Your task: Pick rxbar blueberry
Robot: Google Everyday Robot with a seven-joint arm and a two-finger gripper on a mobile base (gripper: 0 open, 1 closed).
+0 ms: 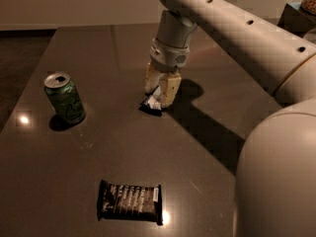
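The rxbar blueberry (151, 104) lay between the gripper's open fingers near the middle of the desk (98, 48).
Its flat dark wrapper showed a white panel; the fingers partly blocked it. A green can (64, 98) stood toward the left edge, and a glossy black wrapped bar (130, 201) lay by the front edge.

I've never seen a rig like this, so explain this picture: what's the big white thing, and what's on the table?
The white shape is a robot arm; its end carries a gripper, the grasping tool. One camera looks down on a dark table. The gripper is down at a small bar, the rxbar blueberry, mid-table; whether it grips it yet is unclear. A green can stands to the left, and a larger black wrapped bar lies at the front.
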